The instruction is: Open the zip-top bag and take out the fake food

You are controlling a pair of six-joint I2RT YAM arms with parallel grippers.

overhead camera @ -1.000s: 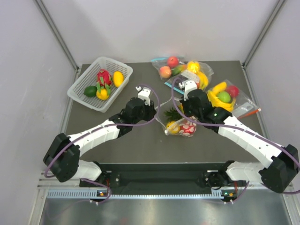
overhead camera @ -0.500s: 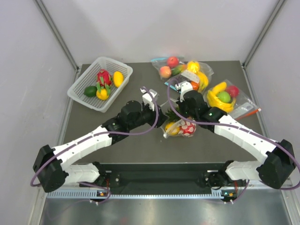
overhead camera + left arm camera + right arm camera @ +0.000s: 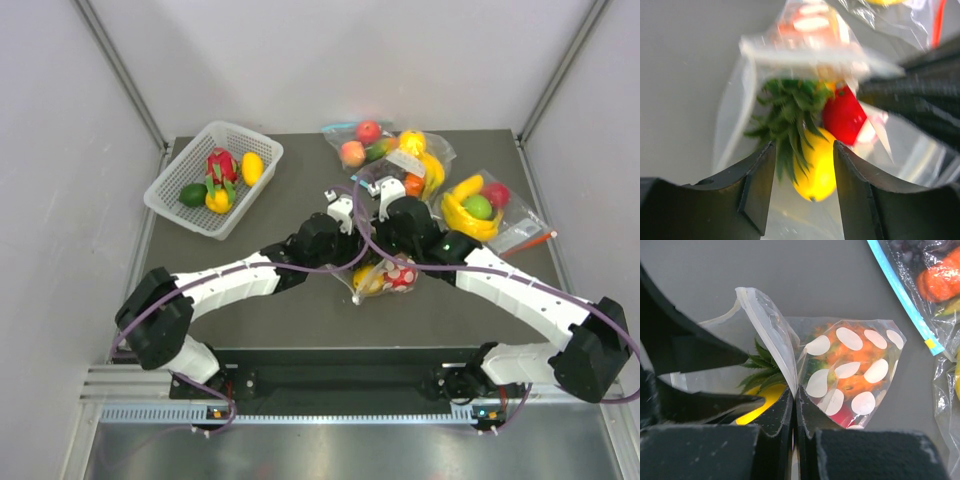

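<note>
The dotted zip-top bag (image 3: 392, 276) lies at the table's middle with its mouth pulled open; it also shows in the right wrist view (image 3: 855, 365). Inside are the fake food pieces: a pineapple's green crown (image 3: 790, 107), a yellow rounded fruit (image 3: 814, 165) and a red piece (image 3: 842, 116). My right gripper (image 3: 795, 396) is shut on one lip of the bag and holds it up; it also shows in the top view (image 3: 388, 258). My left gripper (image 3: 804, 172) is open, its jaws on either side of the yellow fruit and crown at the bag's mouth; it also shows in the top view (image 3: 352, 262).
A white basket (image 3: 180, 160) with a dragon fruit and other toys stands at the back left. An undotted bag with a blue zip strip (image 3: 360, 140) and a bag of bananas and a green apple (image 3: 475, 205) lie at the back right, close behind my right arm.
My left arm has swung right and reached in to the bag, its open jaws now around the fruit at the mouth. My right gripper has kept its hold on the bag's lip.
</note>
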